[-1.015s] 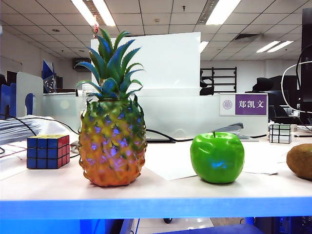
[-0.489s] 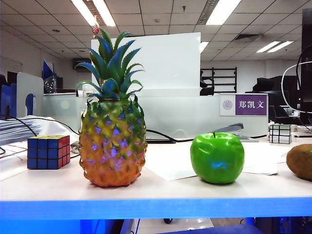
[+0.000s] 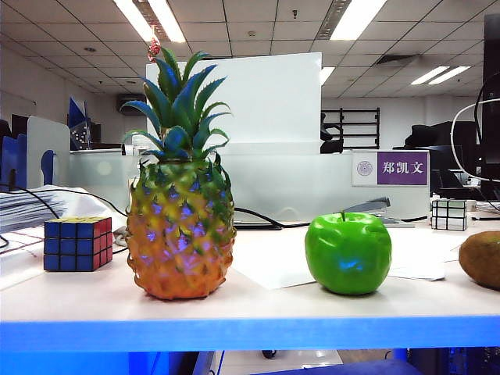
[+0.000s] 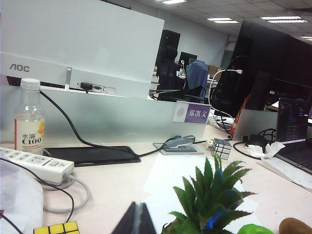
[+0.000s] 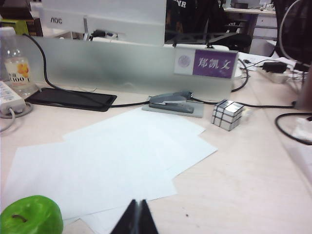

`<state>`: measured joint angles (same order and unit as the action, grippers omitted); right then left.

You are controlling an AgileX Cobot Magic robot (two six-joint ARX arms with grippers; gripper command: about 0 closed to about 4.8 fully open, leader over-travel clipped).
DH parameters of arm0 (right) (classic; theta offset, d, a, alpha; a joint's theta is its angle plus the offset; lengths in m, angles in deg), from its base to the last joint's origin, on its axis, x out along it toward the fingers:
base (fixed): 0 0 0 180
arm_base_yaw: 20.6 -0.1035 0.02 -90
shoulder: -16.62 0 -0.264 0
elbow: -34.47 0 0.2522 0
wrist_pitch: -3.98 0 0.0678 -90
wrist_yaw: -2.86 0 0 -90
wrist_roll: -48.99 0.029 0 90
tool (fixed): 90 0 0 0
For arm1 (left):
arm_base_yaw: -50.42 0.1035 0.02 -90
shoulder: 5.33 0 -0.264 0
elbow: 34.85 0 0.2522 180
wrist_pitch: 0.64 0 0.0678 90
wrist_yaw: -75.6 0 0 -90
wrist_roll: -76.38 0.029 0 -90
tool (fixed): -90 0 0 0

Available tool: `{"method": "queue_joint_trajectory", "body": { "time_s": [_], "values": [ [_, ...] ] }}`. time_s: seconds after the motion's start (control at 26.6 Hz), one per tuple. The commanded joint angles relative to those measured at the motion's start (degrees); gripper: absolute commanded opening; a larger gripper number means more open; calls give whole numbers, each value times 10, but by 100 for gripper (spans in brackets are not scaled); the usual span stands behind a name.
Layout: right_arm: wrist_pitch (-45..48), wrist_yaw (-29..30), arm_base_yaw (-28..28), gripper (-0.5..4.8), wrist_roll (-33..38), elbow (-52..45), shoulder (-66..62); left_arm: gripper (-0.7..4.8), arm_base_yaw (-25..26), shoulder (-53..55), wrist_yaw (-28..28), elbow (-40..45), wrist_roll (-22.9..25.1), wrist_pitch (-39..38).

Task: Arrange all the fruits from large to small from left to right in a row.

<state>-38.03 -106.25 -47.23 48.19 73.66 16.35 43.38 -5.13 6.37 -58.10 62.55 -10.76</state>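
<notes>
On the table's front edge the fruits stand in a row in the exterior view: a large orange-yellow pineapple (image 3: 180, 234) with a green crown at the left, a glossy green apple (image 3: 348, 252) in the middle, a brown kiwi (image 3: 481, 258) at the right edge. Neither arm shows in that view. My left gripper (image 4: 138, 207) is shut and empty, raised beside the pineapple's crown (image 4: 209, 195); a sliver of apple (image 4: 253, 229) and the kiwi (image 4: 297, 226) lie beyond it. My right gripper (image 5: 137, 204) is shut and empty, held over white paper, with the apple (image 5: 30, 215) off to one side.
A coloured Rubik's cube (image 3: 76, 243) sits left of the pineapple. A small silver-white cube (image 3: 449, 213) and a grey stapler (image 5: 171, 103) lie farther back. Paper sheets (image 5: 112, 161), a power strip (image 4: 34, 165), a bottle (image 4: 29, 119) and cables are behind, before a frosted divider (image 5: 131, 68).
</notes>
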Motion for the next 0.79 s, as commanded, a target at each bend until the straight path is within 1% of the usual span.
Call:
{"method": "queue_joint_trajectory", "body": {
  "time_s": [0.04, 0.11, 0.15, 0.19, 0.23, 0.79],
  "values": [
    [133, -2, 0, -1, -1, -85, -2, -5, 0, -1, 0, -2, -1, 7],
    [151, 2, 0, -1, -1, -111, -2, -5, 0, -1, 0, -2, -1, 6],
    [152, 4, 0, 0, -1, -111, -1, -5, 0, -1, 0, -2, -1, 6],
    [153, -15, 0, 0, -1, -111, 1, -5, 0, -1, 0, -2, -1, 6],
    [153, -19, 0, 0, 1, -111, 2, -5, 0, -1, 0, -2, -1, 6],
    [147, -16, 0, 0, 10, -112, 2, -5, 0, -1, 0, -2, -1, 6]
  ]
}}
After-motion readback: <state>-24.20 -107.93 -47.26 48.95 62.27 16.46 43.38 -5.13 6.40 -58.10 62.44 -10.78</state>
